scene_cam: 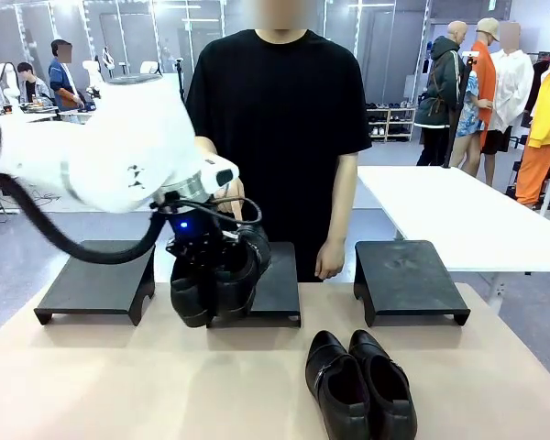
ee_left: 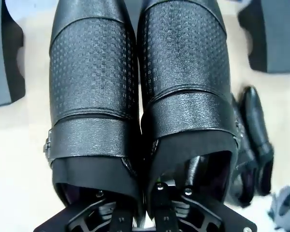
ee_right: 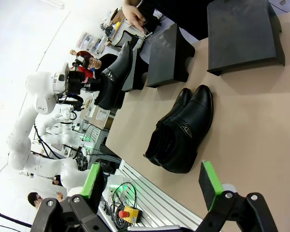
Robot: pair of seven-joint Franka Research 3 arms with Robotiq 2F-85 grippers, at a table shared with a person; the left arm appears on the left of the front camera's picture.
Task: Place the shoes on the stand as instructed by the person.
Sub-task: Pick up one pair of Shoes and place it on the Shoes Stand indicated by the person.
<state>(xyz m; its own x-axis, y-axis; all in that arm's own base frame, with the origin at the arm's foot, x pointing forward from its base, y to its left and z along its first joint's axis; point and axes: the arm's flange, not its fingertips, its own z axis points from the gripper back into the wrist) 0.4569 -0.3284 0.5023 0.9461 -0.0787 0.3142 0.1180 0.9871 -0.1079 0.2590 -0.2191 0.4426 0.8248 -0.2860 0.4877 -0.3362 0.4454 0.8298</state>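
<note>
Grippers: left gripper pinched tight on the adjoining heel walls of one shoe pair, holding it off the table, toes pointing away from robot, at front-left of mid stand. Wrist bent down, left arm reaching in from left. Right gripper spread wide, hovering over robot-side table edge. Other pair lies on table, toes twd stands. Person's hand hangs behind mid stand.

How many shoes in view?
4. One pair held in the left gripper near the middle stand; the other pair side by side on the table, right of centre.
</note>
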